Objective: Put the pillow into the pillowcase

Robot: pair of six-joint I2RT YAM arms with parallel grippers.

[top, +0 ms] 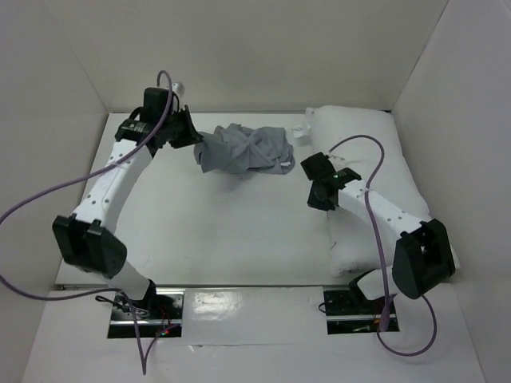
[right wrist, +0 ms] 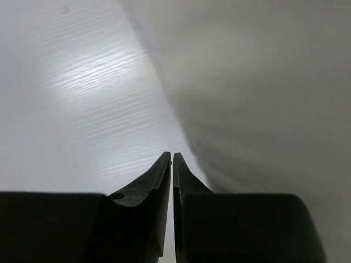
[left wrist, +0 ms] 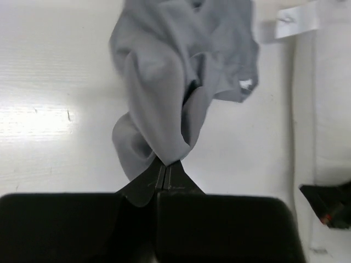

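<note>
A grey pillowcase [top: 243, 149] is lying crumpled in a heap at the far middle of a white worktop [top: 223, 231], and the pillow [top: 363, 132] is sitting wholly outside it, just beside its right end. The left tool [left wrist: 164, 169] is clamping together on a twisted fold at the pillowcase's left end, so the bunched cloth is stretching roughly left to right, from that tool towards the pillow's far corner. The plump white pillow is resting along the right side of the worktop, its long axis running from far to near, close to the right wall. The right tool [right wrist: 171, 161] is holding its fingers together with nothing visible between them, tips down by the pillow's left edge. Plain white walls [top: 263, 48] are enclosing the worktop on three sides, and purple cables [top: 48, 203] are looping off both arms.
</note>
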